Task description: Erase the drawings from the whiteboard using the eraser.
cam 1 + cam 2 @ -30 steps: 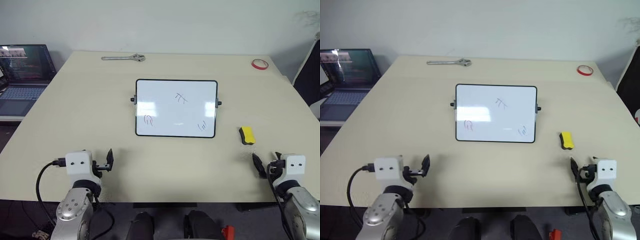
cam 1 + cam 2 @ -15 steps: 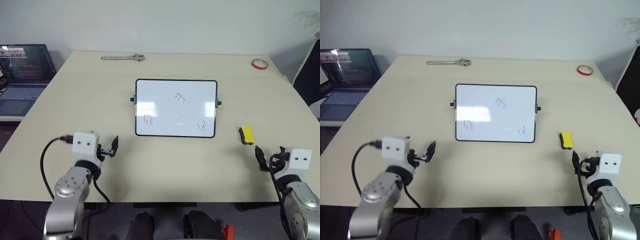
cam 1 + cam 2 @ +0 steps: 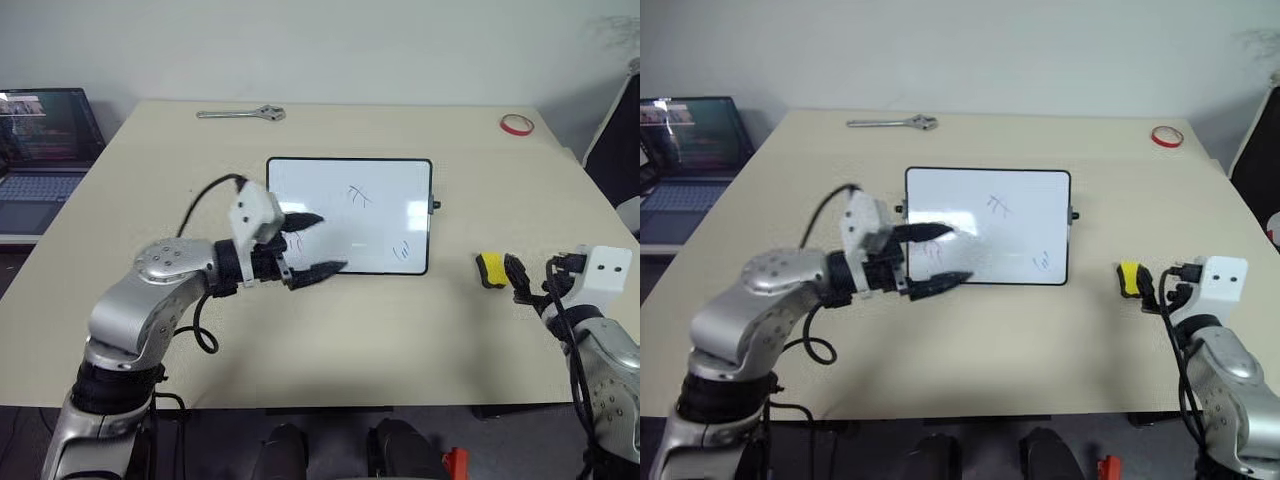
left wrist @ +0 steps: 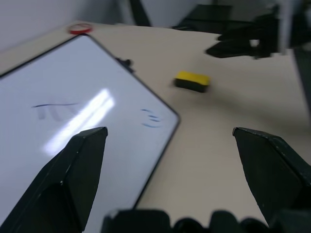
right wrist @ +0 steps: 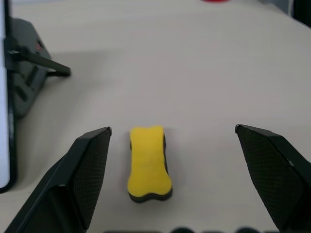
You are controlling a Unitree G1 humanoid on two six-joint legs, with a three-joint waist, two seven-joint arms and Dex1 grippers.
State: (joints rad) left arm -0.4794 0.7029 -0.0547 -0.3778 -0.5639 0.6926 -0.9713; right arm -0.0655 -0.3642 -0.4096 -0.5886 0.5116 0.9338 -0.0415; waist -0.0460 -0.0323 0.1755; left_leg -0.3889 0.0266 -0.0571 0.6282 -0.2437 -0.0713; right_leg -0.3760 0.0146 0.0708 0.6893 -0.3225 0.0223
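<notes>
The whiteboard [image 3: 340,180], white with a thin black frame, stands propped up at the table's middle. Two of the drawings [image 3: 360,196] [image 3: 403,251] show plainly. The third [image 3: 935,250] sits between my left gripper's fingers. My left gripper [image 3: 322,244] hovers open over the board's lower left part, pointing right. The eraser [image 3: 490,270], a small yellow block, lies on the table right of the board. My right gripper [image 3: 532,275] stands open just to the right of it, apart from it. In the right wrist view the eraser [image 5: 148,162] lies between the spread fingers [image 5: 87,170], nearer this one.
A wrench [image 3: 240,113] lies at the far edge, and a red tape ring [image 3: 517,124] at the far right corner. An open laptop [image 3: 45,150] stands off the table's left side. A dark chair [image 3: 615,150] is at the right.
My left arm swung up and to the right, from the table's front edge to over the whiteboard. My right gripper rose and came closer to the eraser.
</notes>
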